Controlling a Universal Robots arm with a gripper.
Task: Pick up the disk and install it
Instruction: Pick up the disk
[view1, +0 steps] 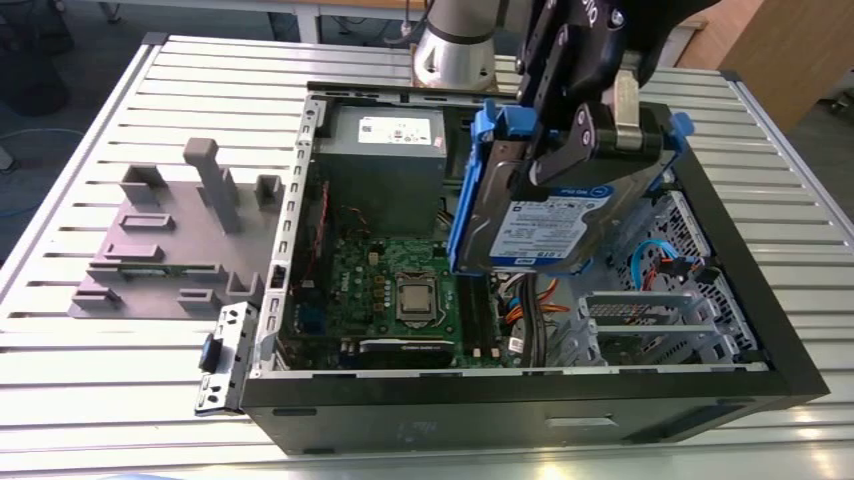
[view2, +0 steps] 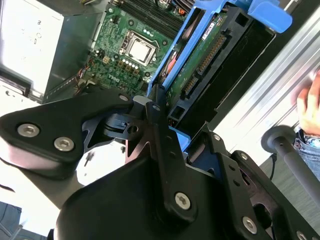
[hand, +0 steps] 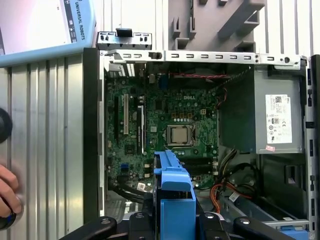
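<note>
Disk (view1: 547, 225), clamped between the jaws near its upper edge, hangs tilted in the upper right of the exterior view, label side facing the camera and blue caddy rails along its edges. In the second wrist view its circuit-board side (view2: 200, 65) shows beyond the black linkage. It is above the open computer case (view1: 534, 405), over the orange cables and the grey metal drive cage (view1: 654, 320); whether it touches anything there cannot be told. To the exterior view's left of it lie the green motherboard (view1: 380, 265) and the power supply (view1: 383, 160). A grey slotted holder (view1: 167, 235) stands on the ribbed tabletop (view1: 80, 360) at the exterior view's left. A person's hand (hand: 7, 195) appears in the first wrist view.
</note>
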